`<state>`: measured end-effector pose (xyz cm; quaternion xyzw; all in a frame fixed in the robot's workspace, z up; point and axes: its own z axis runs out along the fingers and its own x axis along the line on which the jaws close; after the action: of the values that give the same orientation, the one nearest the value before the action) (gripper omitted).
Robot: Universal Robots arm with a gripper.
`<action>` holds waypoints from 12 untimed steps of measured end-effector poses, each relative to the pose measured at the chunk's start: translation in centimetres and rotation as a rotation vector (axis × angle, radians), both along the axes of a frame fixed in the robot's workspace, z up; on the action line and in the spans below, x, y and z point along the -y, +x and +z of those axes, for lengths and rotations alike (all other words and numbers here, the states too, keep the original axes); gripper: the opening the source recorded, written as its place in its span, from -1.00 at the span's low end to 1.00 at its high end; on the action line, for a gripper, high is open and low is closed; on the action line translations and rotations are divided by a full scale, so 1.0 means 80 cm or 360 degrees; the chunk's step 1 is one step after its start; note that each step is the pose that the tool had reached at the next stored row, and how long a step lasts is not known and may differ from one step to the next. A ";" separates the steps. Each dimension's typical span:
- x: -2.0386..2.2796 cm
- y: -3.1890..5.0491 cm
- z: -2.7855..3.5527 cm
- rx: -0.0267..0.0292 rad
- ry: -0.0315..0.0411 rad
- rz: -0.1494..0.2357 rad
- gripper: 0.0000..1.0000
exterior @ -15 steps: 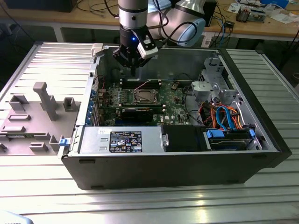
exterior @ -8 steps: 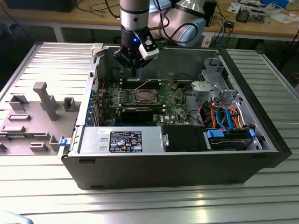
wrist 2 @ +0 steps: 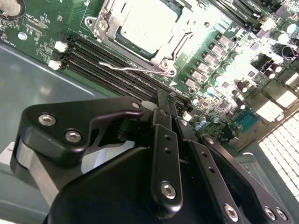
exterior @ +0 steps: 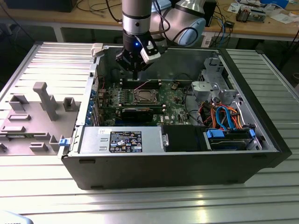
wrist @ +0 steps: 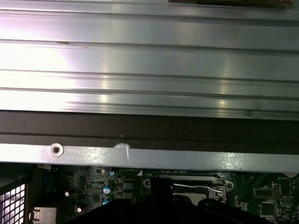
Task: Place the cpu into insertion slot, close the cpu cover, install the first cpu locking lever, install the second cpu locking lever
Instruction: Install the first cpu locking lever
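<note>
An open black computer case [exterior: 187,158] lies on its side on a ribbed metal table [exterior: 261,205], its green motherboard [exterior: 177,105] facing up. In the exterior view, the robot arm reaches down from the top of the scene into the case, and its black gripper [exterior: 135,73] hangs above the board, just behind the processor socket and a little towards the exterior view's left of it. The gripper's fingers [wrist 2: 164,116] are pressed together with no gap between them and nothing held. In the second wrist view, the fingertips point down at the board, close to a thin wire locking lever [wrist 2: 135,68] that sticks up from one corner of the socket, out across a row of long black memory slots [wrist 2: 103,63]. The insertion slot [wrist 2: 106,24] is a square socket with a silvery metal rim, near the middle of the motherboard. The cpu [wrist 2: 148,25], a pale square chip, already sits inside it. The cpu cover [wrist 2: 184,32], a thin silvery frame with a cut-out middle, lies flat down around the chip, which shows through the opening. To the exterior view's left of the case, a grey fixture tray [exterior: 32,116] with upright blocks rests on the table. A blue-clipped drive bay [exterior: 229,137] with orange and blue cables fills the case's corner at the exterior view's right.
</note>
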<state>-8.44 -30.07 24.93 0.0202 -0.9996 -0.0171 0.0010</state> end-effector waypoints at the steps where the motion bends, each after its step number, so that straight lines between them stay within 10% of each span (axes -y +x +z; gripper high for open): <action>1: 0.0000 0.000 -0.0006 -0.00002 0.0000 0.0000 -0.79; 12: 0.0000 0.001 -0.0070 -0.00010 0.0000 0.0000 -0.79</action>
<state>-8.38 -30.07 24.37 0.0202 -0.9996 -0.0171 0.0013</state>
